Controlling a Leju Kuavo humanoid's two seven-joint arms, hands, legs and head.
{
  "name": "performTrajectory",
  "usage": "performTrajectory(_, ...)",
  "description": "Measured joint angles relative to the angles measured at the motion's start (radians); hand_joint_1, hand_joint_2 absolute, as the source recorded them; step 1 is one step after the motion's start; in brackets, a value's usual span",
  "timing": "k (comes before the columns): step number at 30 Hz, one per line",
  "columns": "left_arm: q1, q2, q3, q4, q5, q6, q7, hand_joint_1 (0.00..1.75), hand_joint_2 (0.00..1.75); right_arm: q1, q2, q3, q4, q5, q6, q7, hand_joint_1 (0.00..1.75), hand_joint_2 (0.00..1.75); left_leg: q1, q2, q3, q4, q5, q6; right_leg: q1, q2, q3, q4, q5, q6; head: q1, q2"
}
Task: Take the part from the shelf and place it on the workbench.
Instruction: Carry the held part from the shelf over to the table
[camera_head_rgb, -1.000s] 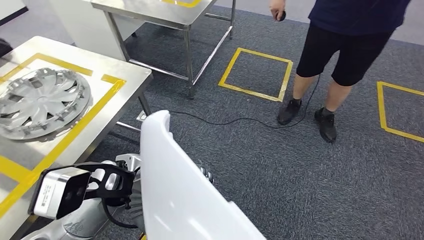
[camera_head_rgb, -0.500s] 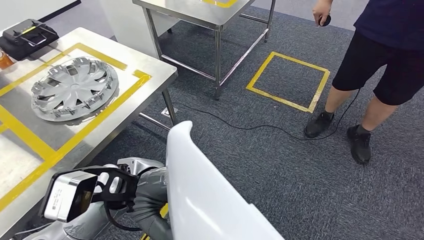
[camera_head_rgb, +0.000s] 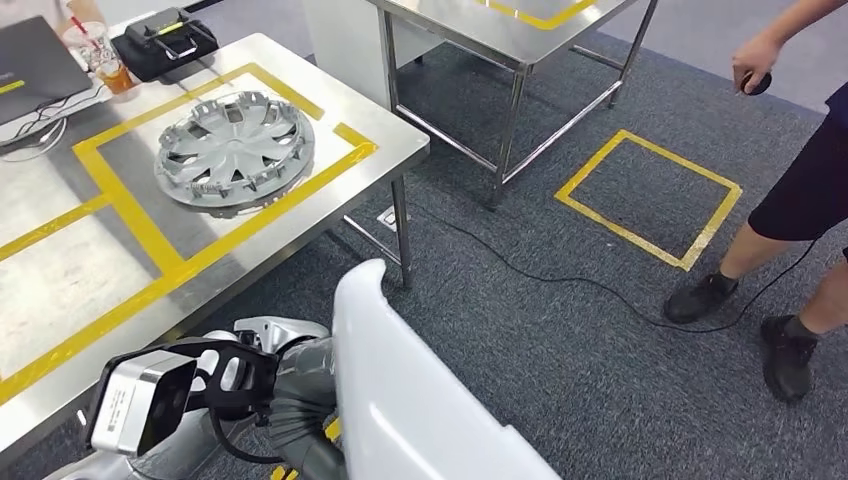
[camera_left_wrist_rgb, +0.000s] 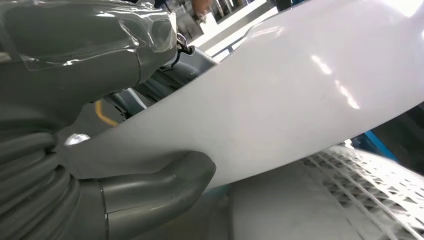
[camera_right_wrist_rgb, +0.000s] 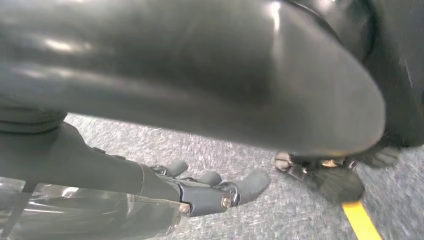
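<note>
I hold a large white curved part (camera_head_rgb: 400, 400) low in the head view, standing up in front of my body. My left hand (camera_head_rgb: 297, 375) grips its left edge. In the left wrist view the grey thumb (camera_left_wrist_rgb: 160, 185) presses one face of the white part (camera_left_wrist_rgb: 300, 95) and the darker fingers (camera_left_wrist_rgb: 150, 90) lie against the other. The steel workbench (camera_head_rgb: 60, 270), marked with yellow tape, stands to my left. In the right wrist view my right hand (camera_right_wrist_rgb: 210, 187) hangs over the carpet with its fingers stretched out and nothing in them.
A silver hubcap (camera_head_rgb: 233, 148) lies on the workbench inside a taped frame, with a black case (camera_head_rgb: 170, 40) and a cup (camera_head_rgb: 112, 70) at the back. A second steel table (camera_head_rgb: 500, 40) stands ahead. A person (camera_head_rgb: 800, 230) stands at right by a floor cable (camera_head_rgb: 560, 280).
The camera has turned, so the whole scene has shifted right: the workbench and hubcap now fill more of the left. The part stays in my left hand.
</note>
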Motion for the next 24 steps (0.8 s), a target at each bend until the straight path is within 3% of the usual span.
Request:
performTrajectory(1,-0.001,-0.002,-0.001,0.0,-0.003,0.001,-0.001,1.75,1.75,0.003,-0.002,0.0,0.0,-0.001,0.0,0.001,0.0,0.0,0.003,-0.014,0.001,-0.004,0.004,-0.001,-0.004,0.029,-0.03,0.059,-0.022,0.002,0.0,0.0)
performTrajectory(2,0.001,-0.003,-0.002,0.0,-0.005,0.002,-0.001,1.75,1.75,0.006,-0.004,0.0,0.0,-0.001,0.0,0.002,0.0,0.0,0.006,-0.029,0.0,-0.004,0.006,-0.003,-0.008,0.041,-0.061,0.12,-0.041,0.005,0.001,0.0)
performTrajectory(4,0.005,-0.003,-0.005,0.0,-0.009,0.004,-0.002,1.75,1.75,0.01,-0.007,0.0,0.0,0.0,0.0,0.004,0.0,0.0,0.015,-0.059,-0.001,-0.002,0.006,-0.011,-0.02,0.048,-0.097,0.175,-0.046,0.025,0.001,0.0)
performTrajectory(6,0.006,-0.003,-0.006,0.0,-0.013,0.008,-0.003,1.75,1.75,0.011,-0.007,0.0,0.001,0.0,0.0,0.003,0.0,0.0,0.029,-0.09,-0.003,0.01,0.0,-0.028,-0.041,0.057,-0.067,0.096,0.001,0.061,0.002,0.0)
performTrajectory(7,0.006,-0.003,-0.006,0.0,-0.016,0.009,-0.004,1.75,1.75,0.011,-0.007,0.0,0.001,0.0,-0.001,0.001,0.0,0.0,0.035,-0.103,-0.009,0.024,-0.007,-0.04,-0.053,0.075,-0.042,0.037,0.025,0.08,0.004,0.0)
performTrajectory(8,0.006,-0.003,-0.006,0.0,-0.018,0.009,-0.004,1.75,1.75,0.011,-0.008,0.0,0.001,0.0,-0.003,0.0,0.0,0.0,0.039,-0.116,-0.018,0.041,-0.016,-0.053,-0.061,0.093,-0.018,-0.014,0.044,0.088,0.008,0.0)
performTrajectory(10,0.005,-0.002,-0.006,0.001,-0.015,0.002,0.002,1.75,1.75,0.008,-0.01,0.0,0.001,0.0,-0.006,-0.004,0.0,0.0,0.042,-0.134,-0.035,0.064,-0.027,-0.073,-0.063,0.112,-0.004,-0.046,0.05,0.075,0.013,0.0)
performTrajectory(12,0.005,-0.001,-0.009,0.005,0.0,-0.01,0.013,1.75,1.75,0.005,-0.012,0.0,0.001,0.0,-0.003,-0.01,0.0,0.0,0.047,-0.146,-0.041,0.067,-0.028,-0.081,-0.057,0.095,-0.006,-0.041,0.048,0.05,0.012,0.0)
performTrajectory(13,0.005,0.001,-0.01,0.007,0.008,-0.015,0.017,1.75,1.75,0.004,-0.013,0.0,0.001,0.001,-0.001,-0.013,0.0,0.0,0.048,-0.135,-0.045,0.072,-0.03,-0.084,-0.056,0.087,-0.004,-0.041,0.048,0.043,0.01,0.0)
performTrajectory(15,0.002,0.002,-0.011,0.01,0.017,-0.02,0.02,1.75,1.75,0.005,-0.015,0.0,0.001,-0.001,0.003,-0.015,0.0,0.0,0.049,-0.082,-0.074,0.13,-0.059,-0.089,-0.052,0.068,0.001,-0.043,0.046,0.029,0.005,0.0)
performTrajectory(16,0.002,0.002,-0.011,0.01,0.018,-0.02,0.021,1.75,1.75,0.007,-0.016,0.0,0.001,-0.002,0.003,-0.015,0.0,0.0,0.046,-0.05,-0.105,0.188,-0.084,-0.09,-0.047,0.058,0.003,-0.043,0.044,0.024,0.001,0.0)
performTrajectory(18,0.002,0.002,-0.012,0.013,0.019,-0.017,0.023,1.75,1.75,0.011,-0.017,-0.001,0.001,-0.004,0.004,-0.011,0.0,0.0,0.046,-0.025,-0.175,0.313,-0.127,-0.089,-0.037,0.033,0.005,-0.043,0.039,0.016,-0.002,0.0)
performTrajectory(19,0.003,0.003,-0.012,0.015,0.019,-0.014,0.025,1.75,1.75,0.012,-0.017,-0.001,0.001,-0.005,0.003,-0.009,0.0,0.0,0.045,-0.023,-0.194,0.343,-0.129,-0.086,-0.032,0.02,0.006,-0.043,0.037,0.013,-0.002,0.0)
performTrajectory(20,0.003,0.002,-0.012,0.017,0.019,-0.011,0.027,1.75,1.75,0.012,-0.016,-0.001,0.001,-0.005,0.003,-0.007,0.0,0.0,0.042,-0.022,-0.194,0.335,-0.114,-0.08,-0.027,0.008,0.007,-0.043,0.035,0.01,-0.003,0.0)
performTrajectory(22,0.002,0.001,-0.011,0.02,0.018,-0.003,0.03,1.75,1.75,0.011,-0.015,-0.001,0.001,-0.006,0.002,-0.005,0.0,0.0,0.028,-0.001,-0.139,0.224,-0.056,-0.053,-0.018,-0.015,0.014,-0.044,0.031,0.006,-0.003,0.0)
performTrajectory(24,-0.003,-0.002,-0.01,0.022,0.013,0.006,0.033,1.75,1.75,0.011,-0.01,-0.001,0.001,-0.007,0.001,-0.004,0.0,0.0,0.007,0.047,-0.082,0.116,-0.027,-0.021,-0.011,-0.037,0.02,-0.048,0.026,0.006,0.0,0.0)
